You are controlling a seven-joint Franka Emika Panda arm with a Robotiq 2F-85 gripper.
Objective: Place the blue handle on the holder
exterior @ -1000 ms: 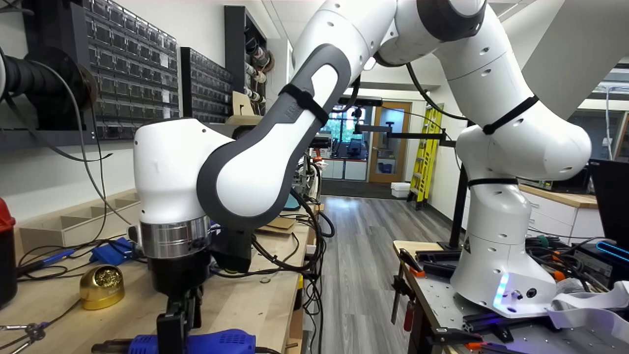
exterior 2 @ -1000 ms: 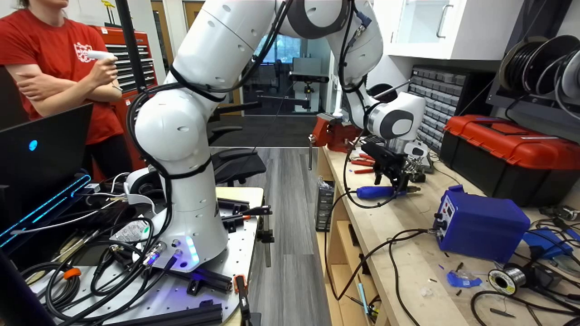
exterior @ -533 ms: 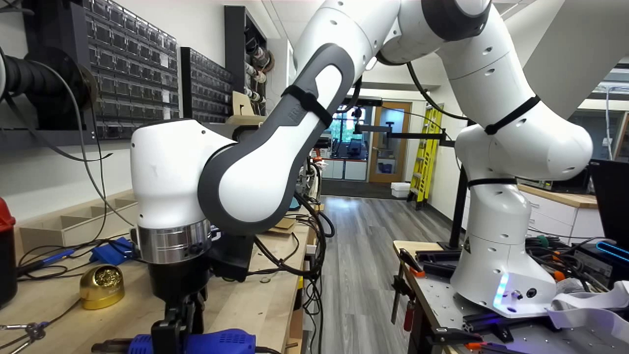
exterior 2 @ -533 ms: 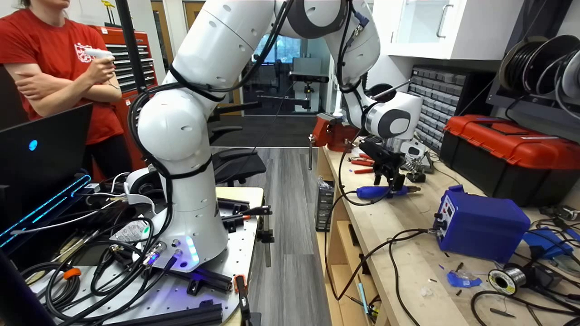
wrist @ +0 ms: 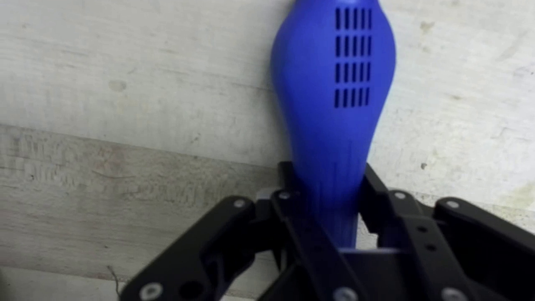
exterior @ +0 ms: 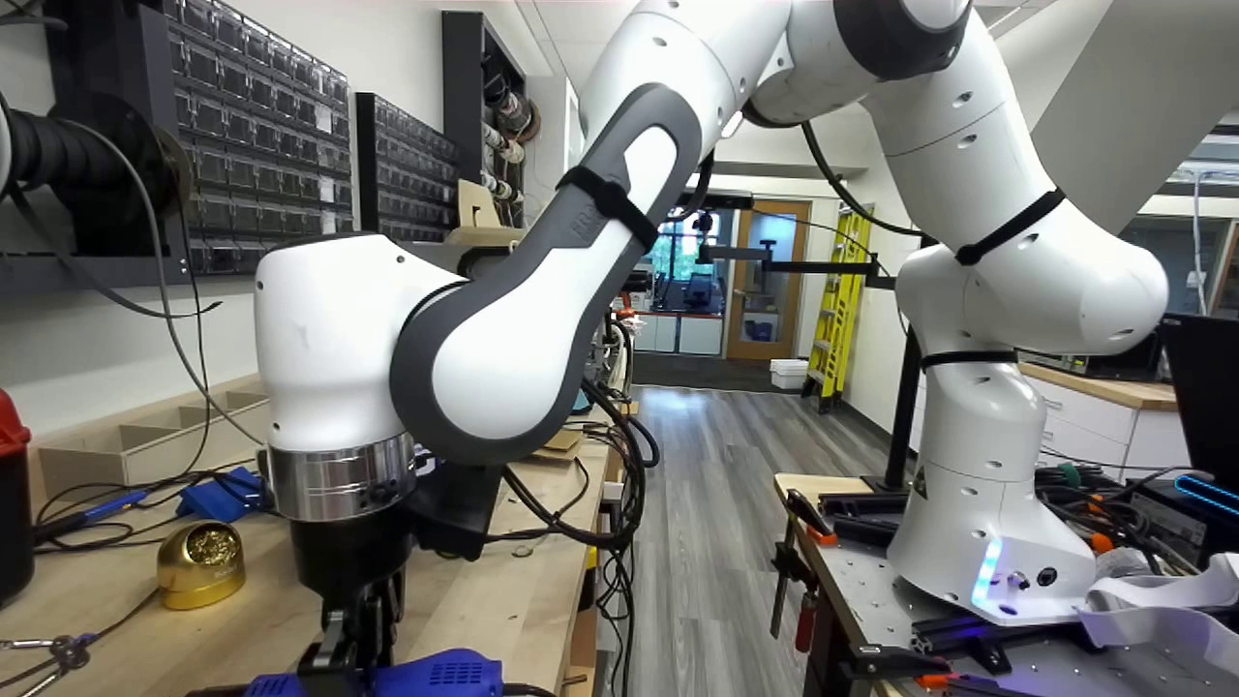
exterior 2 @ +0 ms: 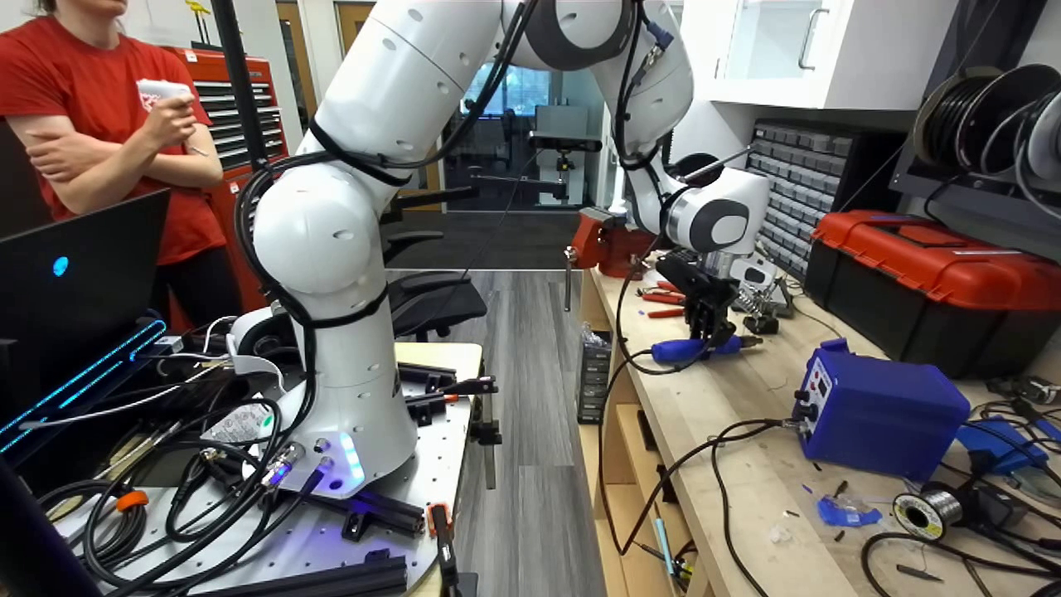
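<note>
The blue handle [wrist: 334, 62] lies along the wooden bench with a dark nozzle [exterior 2: 750, 341] at one end, and shows in both exterior views. My gripper [wrist: 328, 179] is closing around its narrower part, one finger to each side. The vented, wider part of the handle reaches out beyond the fingertips. In an exterior view the gripper hides the handle's middle. A small blue bracket [exterior 2: 833, 344] stands up at the top edge of the blue box unit [exterior 2: 887, 410]; whether it is the holder I cannot tell.
A black cable [exterior 2: 603, 464] loops from the handle over the bench edge to the box unit. Red-handled pliers [exterior 2: 663, 298] and a red vise [exterior 2: 613, 245] sit beyond the gripper. A brass cleaner [exterior: 200, 564], solder spool [exterior 2: 927, 512] and red-lidded toolbox [exterior 2: 937, 290] also occupy the bench.
The gripper has lowered slightly, and its jaws are closing on the handle. The handle's nozzle end has swung a little. The box unit has stayed put.
</note>
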